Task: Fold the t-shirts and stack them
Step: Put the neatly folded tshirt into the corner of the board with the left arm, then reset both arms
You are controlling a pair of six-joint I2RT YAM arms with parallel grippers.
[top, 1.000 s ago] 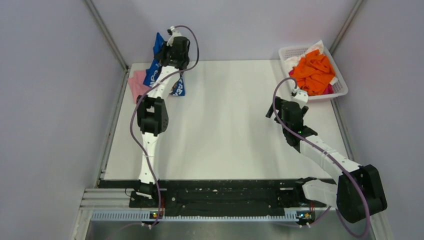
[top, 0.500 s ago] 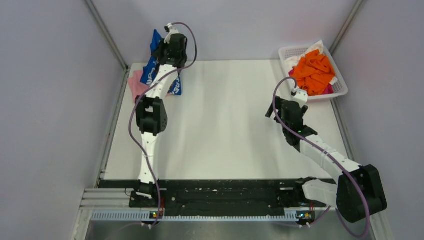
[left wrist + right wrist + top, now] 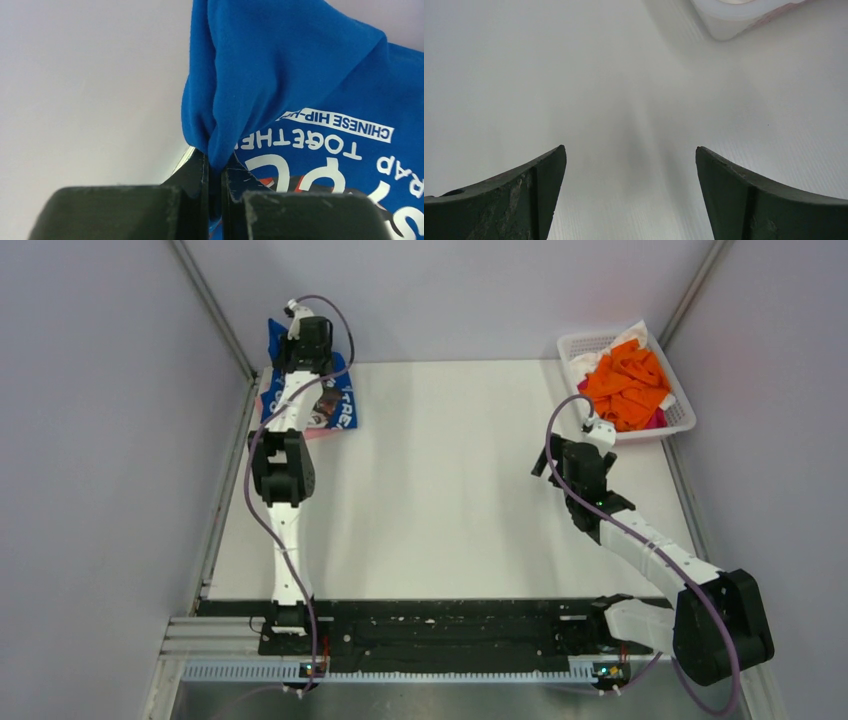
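Pinching blue t-shirt (image 3: pixel 300 65) — left tool (image 3: pixel 215 162) clamped on its fold, across desk (image 3: pixel 450 490) from basket (image 3: pixel 572 344); right tool (image 3: pixel 630 167) wide, near basket.

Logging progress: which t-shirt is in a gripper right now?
The royal blue t-shirt with white lettering, pinched in the left gripper at the far-left corner. The orange t-shirts lie in the basket; the right gripper is open.

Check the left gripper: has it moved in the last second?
Yes. The left gripper, shut on the blue t-shirt, has shifted left, away from the basket.
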